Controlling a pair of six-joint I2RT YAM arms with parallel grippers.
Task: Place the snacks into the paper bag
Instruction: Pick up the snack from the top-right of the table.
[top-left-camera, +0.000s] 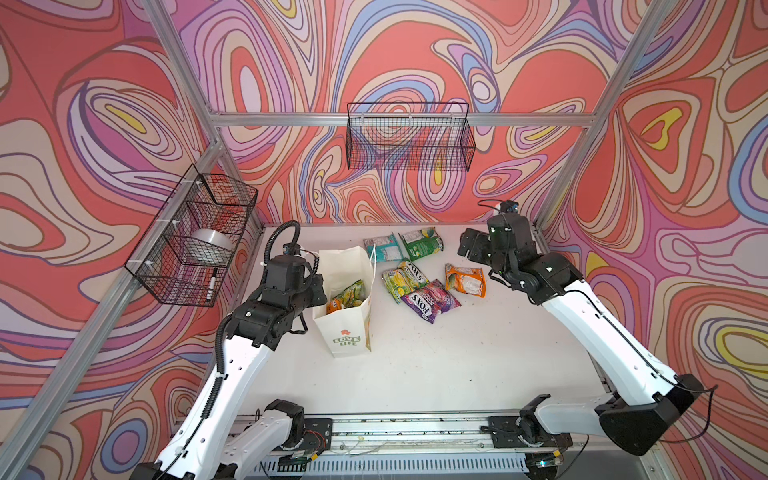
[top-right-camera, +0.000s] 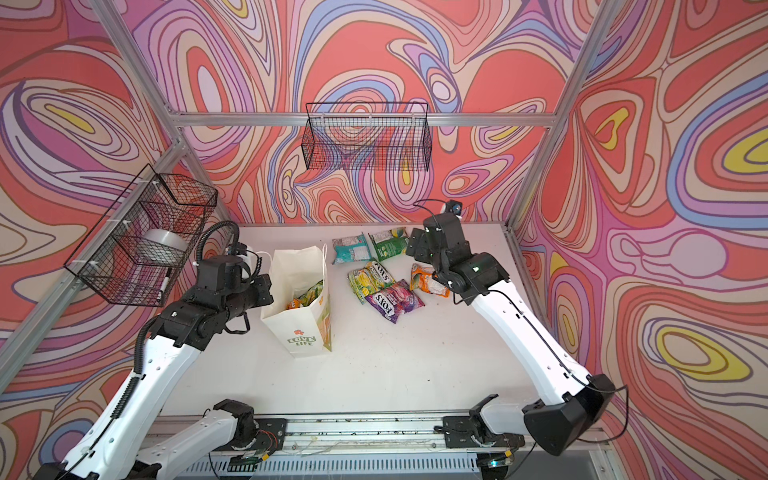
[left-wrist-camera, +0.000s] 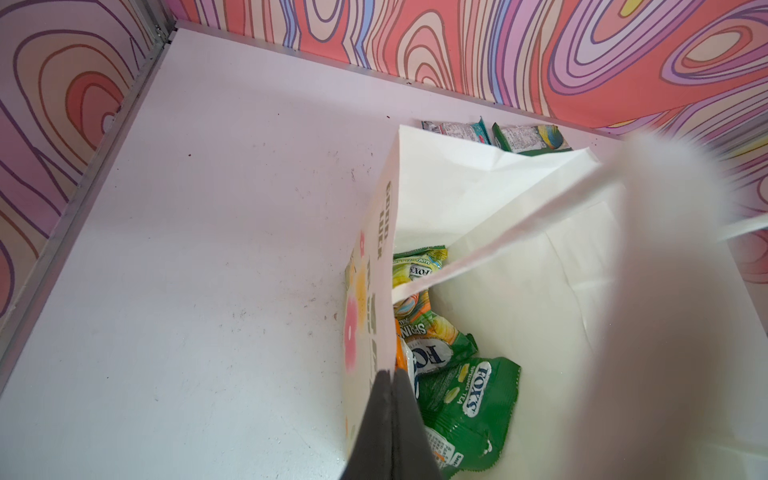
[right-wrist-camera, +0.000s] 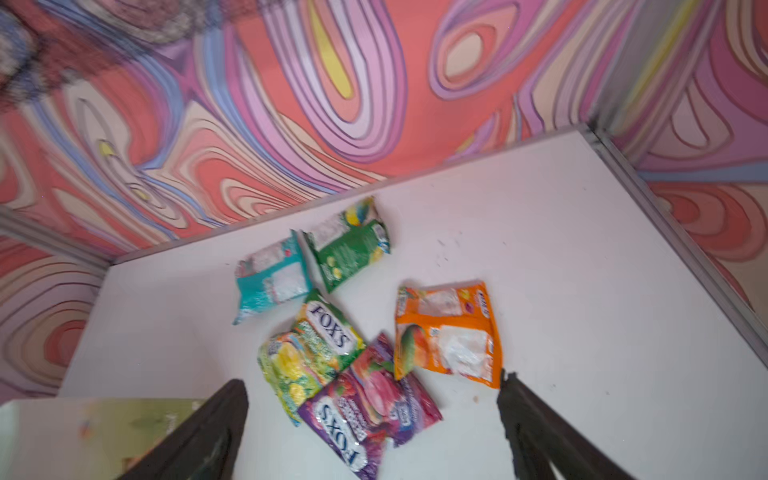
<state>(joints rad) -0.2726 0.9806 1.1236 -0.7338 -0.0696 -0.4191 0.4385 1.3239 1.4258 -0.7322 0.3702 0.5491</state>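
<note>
While the left gripper (left-wrist-camera: 390, 415) pinches the left wall of the upright paper bag (top-left-camera: 343, 328), fingers pressed together on the paper, the right gripper (right-wrist-camera: 374, 382) hovers with jaws spread wide by five snacks (top-left-camera: 430, 299) scattered on the white table (top-left-camera: 457, 365), right of the bag. More packets (left-wrist-camera: 469, 399) lie inside the bag.

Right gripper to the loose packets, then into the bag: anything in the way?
Nothing visible between the open right gripper and the purple packet ahead of it. The left gripper pinches the bag at its rim, mouth open. One white handle crosses the mouth in the left wrist view and might catch a drop.
</note>
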